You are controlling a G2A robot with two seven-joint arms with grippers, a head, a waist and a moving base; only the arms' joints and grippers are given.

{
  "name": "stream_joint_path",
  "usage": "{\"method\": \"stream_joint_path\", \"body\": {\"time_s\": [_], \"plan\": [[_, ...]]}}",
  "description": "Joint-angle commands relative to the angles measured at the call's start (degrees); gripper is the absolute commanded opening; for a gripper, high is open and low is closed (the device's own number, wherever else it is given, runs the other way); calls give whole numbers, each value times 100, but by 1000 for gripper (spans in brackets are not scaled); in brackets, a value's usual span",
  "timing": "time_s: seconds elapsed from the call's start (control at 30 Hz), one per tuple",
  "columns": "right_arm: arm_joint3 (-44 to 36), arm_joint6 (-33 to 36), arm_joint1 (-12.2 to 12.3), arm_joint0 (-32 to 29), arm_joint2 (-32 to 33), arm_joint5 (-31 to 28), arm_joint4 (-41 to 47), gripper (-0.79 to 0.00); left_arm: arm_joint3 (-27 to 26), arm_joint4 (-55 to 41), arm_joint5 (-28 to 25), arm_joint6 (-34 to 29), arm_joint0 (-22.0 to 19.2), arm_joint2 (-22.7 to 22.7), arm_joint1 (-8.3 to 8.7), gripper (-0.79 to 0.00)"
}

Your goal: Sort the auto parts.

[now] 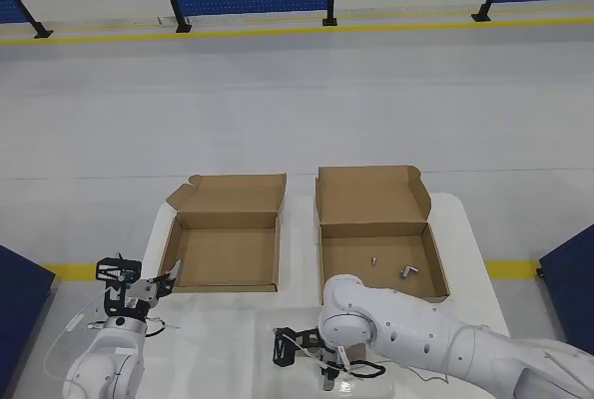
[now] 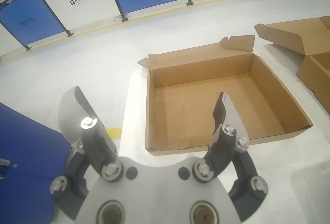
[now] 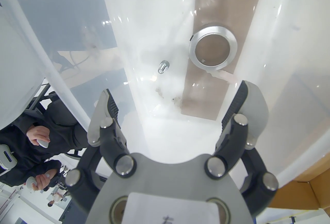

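My right gripper (image 3: 175, 89) is open and points down into a clear plastic container (image 3: 288, 29). On its bottom lie a silver metal ring (image 3: 213, 48), a small silver bolt (image 3: 163, 66) and a pinkish part (image 3: 227, 76) half under the ring. In the top view this gripper (image 1: 331, 375) is at the table's near edge. The right cardboard box (image 1: 381, 261) holds a small bolt (image 1: 373, 261) and a pink part (image 1: 408, 269). My left gripper (image 2: 149, 96) stands open and empty before the empty left box (image 2: 219, 104), near its front left corner (image 1: 157, 284).
Both boxes have their lids folded back toward the far side. The left box (image 1: 227, 254) and the right one stand side by side on the white table (image 1: 227, 329). The right box's lid (image 2: 291, 34) shows in the left wrist view.
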Motion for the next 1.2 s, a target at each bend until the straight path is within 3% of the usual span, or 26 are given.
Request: {"method": "stream_joint_path", "body": {"time_s": [0.0,0.23,0.57,1.17], "plan": [[-3,1,1,0,1,1,-1,0,0,0,0,0,0,0,0,0],[12,-9,2,-14,-8,27,-36,0,0,0,0,0,0,0,0,0],[-161,247,-188,-144,-336,445,-913,0,0,0,0,0,0,0,0,0],[-94,123,-294,-356,-376,379,-1388,0,0,0,0,0,0,0,0,0]]}}
